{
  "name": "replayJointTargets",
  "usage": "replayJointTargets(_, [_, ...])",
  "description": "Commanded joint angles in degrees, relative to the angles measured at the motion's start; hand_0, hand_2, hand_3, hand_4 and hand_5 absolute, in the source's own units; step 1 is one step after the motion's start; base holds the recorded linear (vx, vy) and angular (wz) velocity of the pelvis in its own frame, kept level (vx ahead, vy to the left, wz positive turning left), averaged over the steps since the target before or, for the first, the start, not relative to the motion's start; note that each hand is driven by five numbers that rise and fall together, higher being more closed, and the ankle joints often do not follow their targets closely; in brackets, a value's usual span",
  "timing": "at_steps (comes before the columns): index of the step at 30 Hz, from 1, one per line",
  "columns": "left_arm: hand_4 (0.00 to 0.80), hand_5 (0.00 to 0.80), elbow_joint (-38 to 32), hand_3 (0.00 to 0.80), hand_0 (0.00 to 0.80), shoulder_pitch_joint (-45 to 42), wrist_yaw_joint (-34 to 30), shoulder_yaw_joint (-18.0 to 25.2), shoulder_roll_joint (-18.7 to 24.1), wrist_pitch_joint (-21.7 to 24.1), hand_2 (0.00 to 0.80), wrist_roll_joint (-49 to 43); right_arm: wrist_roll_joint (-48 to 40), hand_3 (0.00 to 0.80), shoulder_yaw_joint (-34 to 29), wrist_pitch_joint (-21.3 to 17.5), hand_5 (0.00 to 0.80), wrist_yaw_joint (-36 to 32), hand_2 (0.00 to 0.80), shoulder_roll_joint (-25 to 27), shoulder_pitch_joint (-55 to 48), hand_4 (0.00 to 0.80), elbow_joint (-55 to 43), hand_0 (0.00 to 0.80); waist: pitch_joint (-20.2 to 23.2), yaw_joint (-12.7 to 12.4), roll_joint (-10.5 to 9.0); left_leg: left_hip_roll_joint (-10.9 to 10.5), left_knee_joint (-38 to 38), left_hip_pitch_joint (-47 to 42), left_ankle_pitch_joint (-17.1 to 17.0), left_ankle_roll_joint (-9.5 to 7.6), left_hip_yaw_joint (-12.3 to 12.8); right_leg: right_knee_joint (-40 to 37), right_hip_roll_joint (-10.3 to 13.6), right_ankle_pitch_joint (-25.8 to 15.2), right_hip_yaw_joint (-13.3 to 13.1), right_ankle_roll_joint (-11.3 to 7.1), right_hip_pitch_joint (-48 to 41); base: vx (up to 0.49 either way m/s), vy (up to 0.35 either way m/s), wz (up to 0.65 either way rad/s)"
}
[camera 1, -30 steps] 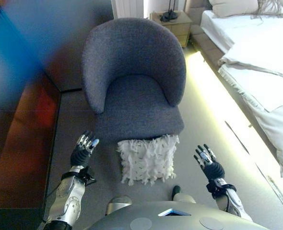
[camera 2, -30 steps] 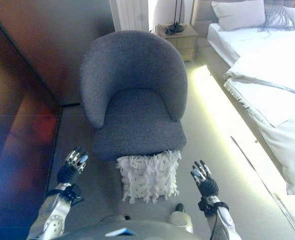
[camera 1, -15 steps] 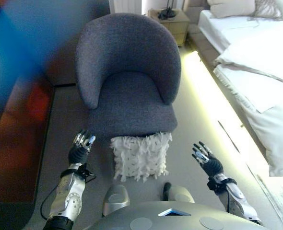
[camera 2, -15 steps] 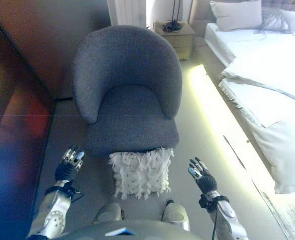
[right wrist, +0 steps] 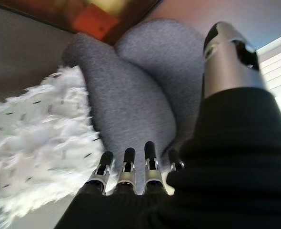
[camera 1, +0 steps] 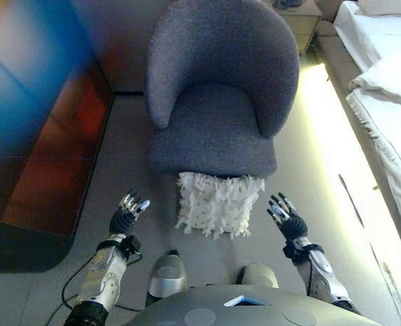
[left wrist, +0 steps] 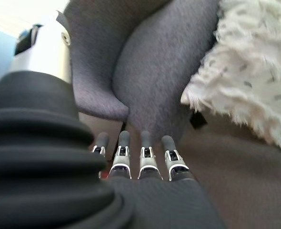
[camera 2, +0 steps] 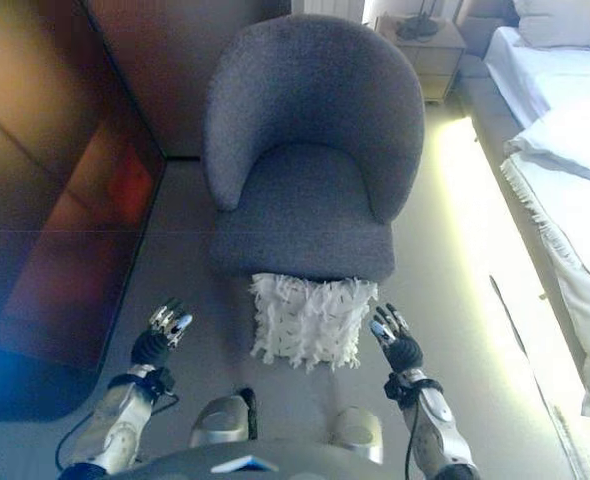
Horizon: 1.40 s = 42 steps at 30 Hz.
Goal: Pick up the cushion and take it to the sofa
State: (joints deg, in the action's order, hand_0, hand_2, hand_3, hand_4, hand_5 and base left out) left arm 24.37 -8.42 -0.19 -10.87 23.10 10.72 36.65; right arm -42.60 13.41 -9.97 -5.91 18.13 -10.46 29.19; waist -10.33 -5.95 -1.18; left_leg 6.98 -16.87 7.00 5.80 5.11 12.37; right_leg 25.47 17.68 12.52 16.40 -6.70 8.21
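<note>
A white shaggy cushion [camera 1: 219,205] stands on the floor, leaning against the front of a grey tub-shaped armchair [camera 1: 217,129]. My left hand [camera 1: 125,216] hovers to the cushion's left with fingers straight, a gap between them. On the cushion's right my right hand [camera 1: 286,220] is held out the same way, open and close to the cushion's edge without touching. The left wrist view shows the cushion [left wrist: 247,81] past my fingers [left wrist: 145,157]. In the right wrist view the cushion [right wrist: 35,138] lies beyond the fingers [right wrist: 126,174]. Neither hand holds anything.
A dark glossy cabinet front [camera 1: 51,156] runs along the left. A bed with white covers [camera 1: 391,95] lies at the right, lit along its base. A wooden bedside table [camera 2: 420,45] stands behind the armchair. Grey carpet [camera 1: 129,156] surrounds the cushion.
The whole view has shifted, so the camera moved. The right hand sits closer to the cushion's side than before, the left one about as far as it was. The cushion still leans on the armchair.
</note>
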Motion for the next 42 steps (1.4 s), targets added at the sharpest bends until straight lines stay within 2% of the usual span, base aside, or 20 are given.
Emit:
replayJointTargets(1, [0.0, 0.0, -1.5, 0.0, 0.0, 10.5, 3.1, -2.9, 2.6, 5.0, 0.0, -4.3, 3.1, 0.0, 2.2, -3.1, 0.0, 5.0, 0.0, 1.4, 9.4, 0.0, 1.7, 0.0, -5.2, 0.6, -1.07, 2.8, -8.5, 13.6, -0.7, -1.25, -5.5, -7.7, 4.0, -11.0, -3.0, -0.77, 1.7, -0.269, -0.275, -0.01])
replayJointTargets(3, [0.0, 0.0, -0.2, 0.0, 0.0, 12.8, 4.8, -3.6, 3.2, 5.8, 0.0, -5.4, 3.5, 0.0, 2.9, -2.4, 0.0, 7.1, 0.0, 2.0, 13.5, 0.0, 3.5, 0.0, -6.8, 0.1, -1.41, 4.0, -11.1, 17.3, -0.3, -0.35, -7.0, -7.8, 2.6, -10.0, -2.8, -0.94, 2.1, -0.118, -0.246, -0.15])
replayJointTargets(7, [0.0, 0.0, 3.5, 0.0, 0.0, 17.9, 6.8, -6.0, 2.6, 9.6, 0.0, -4.8, 3.9, 0.0, 3.4, -2.5, 0.0, 9.4, 0.0, 4.7, 21.7, 0.0, 7.5, 0.0, -10.1, 0.1, -1.0, 5.2, -15.4, 24.3, 0.0, 0.97, -8.1, -4.9, 2.1, -8.1, -2.9, -0.63, 7.0, -0.112, -0.068, -0.12])
replayJointTargets(11, [0.0, 0.0, 5.5, 0.0, 0.0, 24.3, 10.2, -7.8, 2.0, 10.7, 0.0, -8.2, 2.7, 0.0, 2.4, -0.3, 0.0, 10.9, 0.0, 7.2, 32.0, 0.0, 12.3, 0.0, -13.2, 0.6, -0.78, 5.2, -20.3, 30.9, 1.2, 1.24, -8.4, 1.9, 2.3, -6.3, -5.1, -0.6, 15.9, -0.155, 0.022, -0.05])
replayJointTargets(16, [0.0, 0.0, 11.0, 0.0, 0.0, 34.6, 12.8, -9.1, 1.2, 10.0, 0.0, -9.1, 4.4, 0.0, 2.9, 2.5, 0.0, 13.2, 0.0, 10.3, 44.3, 0.0, 19.5, 0.0, -16.5, 1.1, 0.61, 4.8, -26.6, 38.6, 3.1, 0.46, -9.3, 12.4, 4.2, -4.6, -7.8, 0.03, 28.6, -0.135, 0.087, -0.02])
replayJointTargets(21, [0.0, 0.0, 13.8, 0.0, 0.0, 38.2, 13.9, -7.9, 0.5, 10.1, 0.0, -5.8, 6.6, 0.0, 3.7, 3.2, 0.0, 14.5, 0.0, 11.9, 49.2, 0.0, 20.3, 0.0, -17.4, 1.2, 1.72, 3.5, -29.8, 43.6, 4.4, -1.03, -10.8, 19.0, 3.4, -4.5, -10.4, 1.24, 37.9, -0.044, 0.152, -0.16])
replayJointTargets(24, [0.0, 0.0, 15.1, 0.0, 0.0, 40.3, 13.8, -7.6, 0.5, 10.1, 0.0, -6.1, 7.3, 0.0, 3.3, 3.1, 0.0, 14.5, 0.0, 12.2, 50.4, 0.0, 18.9, 0.0, -17.8, 1.4, 2.55, 1.8, -32.3, 47.0, 5.3, -1.45, -11.2, 21.5, 3.7, -6.3, -12.3, 1.86, 42.1, -0.001, 0.049, -0.12])
replayJointTargets(26, [0.0, 0.0, 15.3, 0.0, 0.0, 41.3, 14.4, -6.8, 0.5, 10.2, 0.0, -6.2, 6.6, 0.0, 3.6, 3.6, 0.0, 14.6, 0.0, 12.4, 52.4, 0.0, 18.0, 0.0, -18.9, 1.8, 3.35, 1.4, -35.6, 49.7, 6.8, -1.91, -11.1, 24.5, 4.3, -7.9, -14.0, 2.3, 47.4, -0.054, 0.033, -0.07])
replayJointTargets(27, [0.0, 0.0, 15.5, 0.0, 0.0, 41.6, 15.1, -6.8, 0.7, 10.1, 0.0, -6.2, 6.0, 0.0, 3.6, 4.1, 0.0, 14.4, 0.0, 12.3, 53.7, 0.0, 18.0, 0.0, -19.3, 2.2, 3.73, 1.2, -38.0, 51.4, 8.2, -2.41, -11.2, 25.2, 3.8, -8.6, -15.2, 2.17, 49.8, -0.058, 0.023, -0.17])
replayJointTargets(28, [0.0, 0.0, 15.8, 0.0, 0.0, 41.9, 15.1, -6.6, 1.4, 10.5, 0.0, -5.2, 5.6, 0.0, 4.3, 4.5, 0.0, 14.3, 0.0, 12.5, 55.5, 0.0, 18.7, 0.0, -19.4, 2.6, 4.32, 1.3, -40.6, 53.8, 8.8, -3.01, -11.3, 29.1, 3.0, -7.5, -16.3, 2.79, 52.9, -0.033, 0.004, -0.18])
replayJointTargets(30, [0.0, 0.0, 16.3, 0.0, 0.0, 42.7, 14.6, -6.3, 2.5, 10.4, 0.0, -2.9, 4.4, 0.0, 4.9, 4.7, 0.0, 13.5, 0.0, 12.9, 57.3, 0.0, 20.0, 0.0, -19.4, 2.8, 4.66, 1.9, -43.4, 55.9, 10.1, -3.99, -10.8, 32.0, 2.7, -4.8, -16.2, 2.92, 54.4, -0.004, -0.024, -0.07])
replayJointTargets(35, [0.0, 0.0, 18.2, 0.0, 0.0, 45.6, 11.4, -5.9, 4.2, 11.3, 0.0, 1.4, 2.9, 0.0, 6.7, 5.0, 0.0, 10.9, 0.0, 14.6, 60.7, 0.0, 20.9, 0.0, -19.4, 3.8, 5.67, 3.1, -48.0, 60.7, 11.7, -4.23, -9.3, 36.7, 2.4, -0.7, -16.4, 4.31, 58.9, 0.013, -0.017, 0.0])
replayJointTargets(38, [0.0, 0.0, 19.8, 0.0, 0.0, 48.4, 11.0, -6.8, 5.3, 9.6, 0.0, 1.1, 0.7, 0.0, 7.9, 6.4, 0.0, 8.5, 0.0, 15.9, 64.3, 0.0, 23.6, 0.0, -19.4, 4.2, 6.15, 3.3, -53.6, 64.4, 13.4, -4.46, -8.8, 41.9, 2.4, 2.1, -16.9, 5.29, 62.6, 0.058, -0.015, 0.14])
replayJointTargets(42, [0.0, 0.0, 24.3, 0.0, 0.0, 54.1, 9.3, -7.2, 7.5, 6.5, 0.0, 7.3, -2.0, 0.0, 9.8, 8.4, 0.0, 6.2, 0.0, 16.5, 69.2, 0.0, 26.8, 0.0, -19.4, 5.0, 6.22, 4.2, -60.5, 70.2, 15.0, -4.68, -9.4, 49.0, 2.0, 5.1, -18.6, 6.3, 68.6, 0.054, 0.011, 0.09])
